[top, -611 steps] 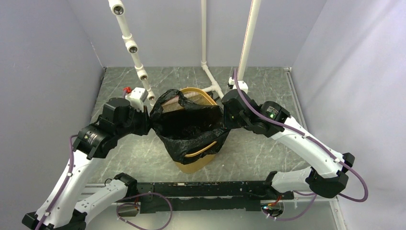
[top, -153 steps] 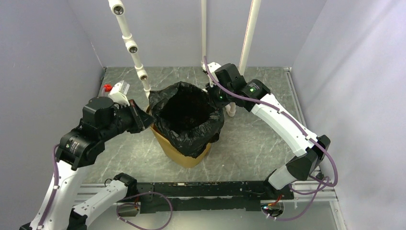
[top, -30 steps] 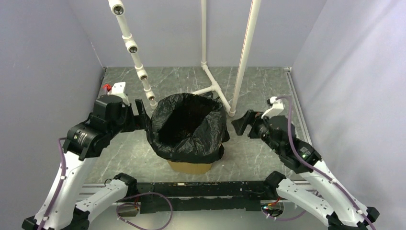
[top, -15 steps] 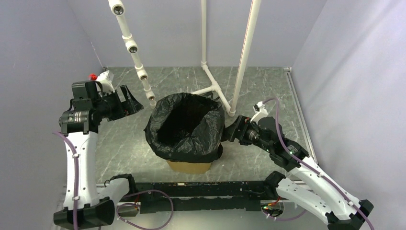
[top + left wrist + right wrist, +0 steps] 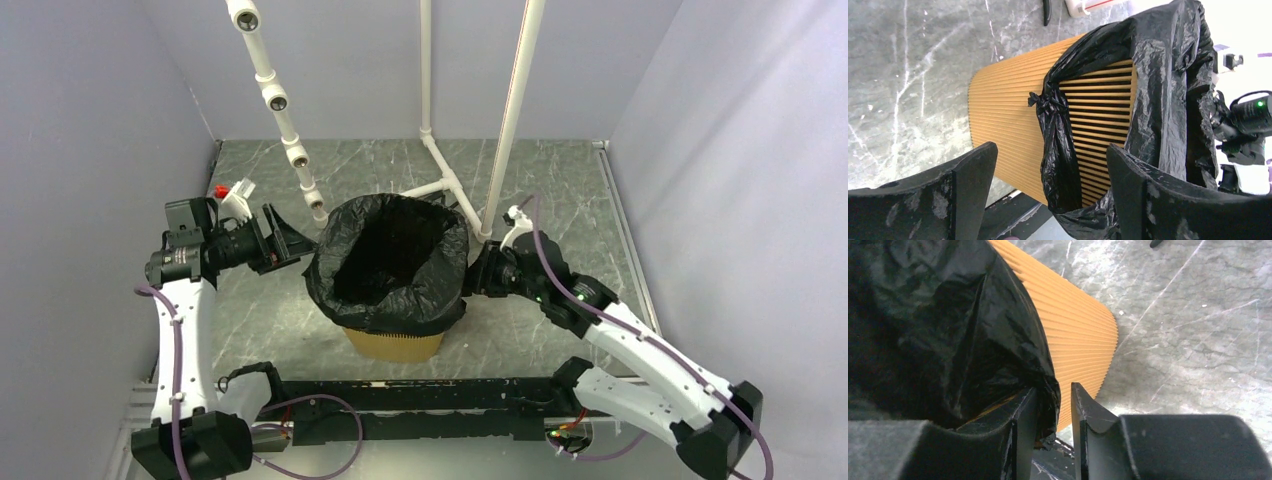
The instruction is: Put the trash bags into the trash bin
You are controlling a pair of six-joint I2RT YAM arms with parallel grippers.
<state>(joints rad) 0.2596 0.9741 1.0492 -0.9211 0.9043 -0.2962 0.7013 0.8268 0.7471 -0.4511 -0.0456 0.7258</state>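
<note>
Mostly the bin is hidden: from above only its ribbed yellow-orange base shows, because the bag lines it and folds down over the whole rim. The bag's inside is one black hollow, and its bottom cannot be made out. The film is thin, glossy and heavily crinkled. In the left wrist view the bin's tapering wall of fine slats shows under the overhang, and a slack strip of bag hangs down it from a small knot; the far side runs out of the picture. The left gripper hovers just beside the bag's left side, apart from it, its fingers spread wide and holding nothing. The right gripper is at the bag's right side with its fingers only narrowly parted. The hem lies in the gap against one finger, and a strip of bin shows between the hem and the other finger. The bin stands upright at the middle of the grey marbled table.
</note>
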